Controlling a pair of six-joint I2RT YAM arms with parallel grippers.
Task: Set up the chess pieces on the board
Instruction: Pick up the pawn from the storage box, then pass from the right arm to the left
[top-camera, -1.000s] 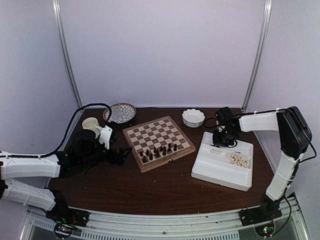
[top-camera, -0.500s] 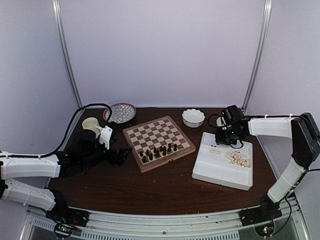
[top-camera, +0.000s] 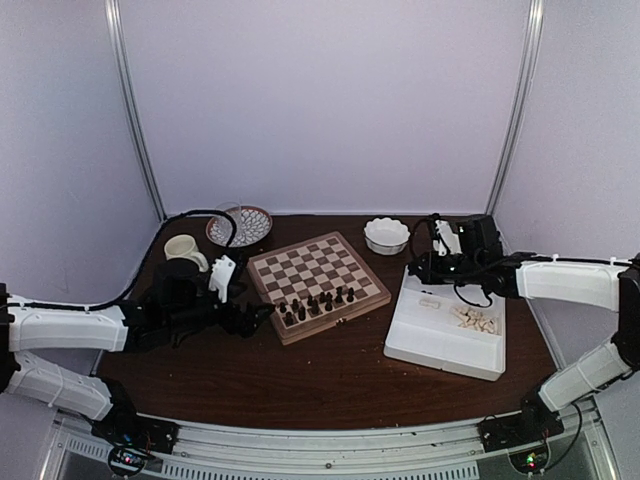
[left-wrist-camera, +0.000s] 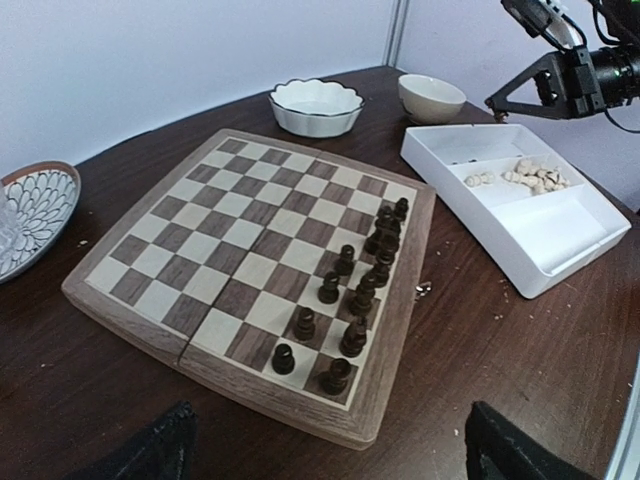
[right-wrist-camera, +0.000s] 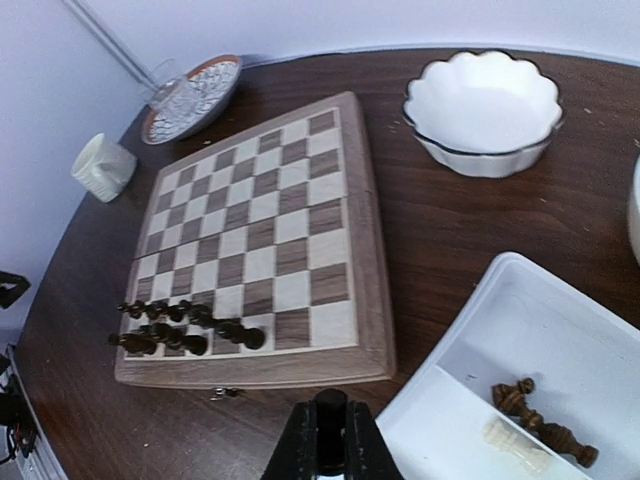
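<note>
The board (top-camera: 317, 285) at centre frame is checkered cream and brown inside a light wood border, with dark brown to black pieces (left-wrist-camera: 352, 290) on its lower right squares in the left wrist view. It lies on a dark reddish-brown table (top-camera: 330, 385), and the plain white tray (top-camera: 430, 345) at right holds pale cream pieces (left-wrist-camera: 525, 175). Toward the top are a white scalloped bowl (top-camera: 386, 236), a cream mug (top-camera: 182, 249) and a brown-rimmed plate (left-wrist-camera: 35, 205) with a white petal pattern.
</note>
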